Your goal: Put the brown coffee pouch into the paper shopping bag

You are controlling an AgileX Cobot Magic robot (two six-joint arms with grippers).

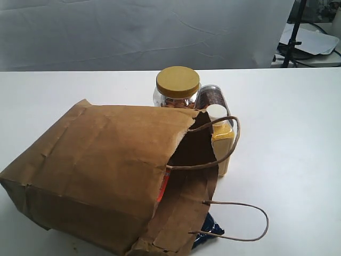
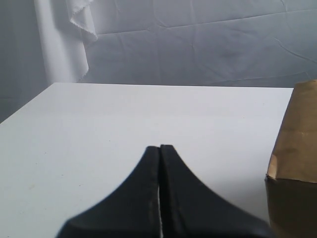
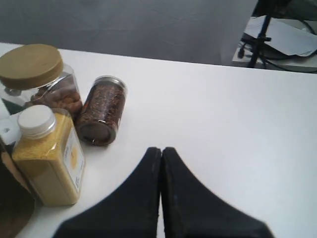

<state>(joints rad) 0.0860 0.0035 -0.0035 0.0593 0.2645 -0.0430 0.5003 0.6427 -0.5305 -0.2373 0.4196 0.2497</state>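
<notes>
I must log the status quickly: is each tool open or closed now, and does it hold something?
Left tool: closed, holding nothing.
Right tool: closed, holding nothing.

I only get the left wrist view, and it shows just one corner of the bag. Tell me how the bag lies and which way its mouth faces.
Observer: The paper shopping bag lies on its side, with its mouth open toward the right of the exterior view.
Operator: Report the pouch.
Observer: A dark blue pouch sticks out of the bag's mouth, near the lower handle. Only an orange-red edge shows inside the mouth, too little to identify.
Operator: List what sits near the mouth.
Observer: A yellow-lidded jar, a dark-seed jar and a yellow-grain bottle cluster just behind it.
</notes>
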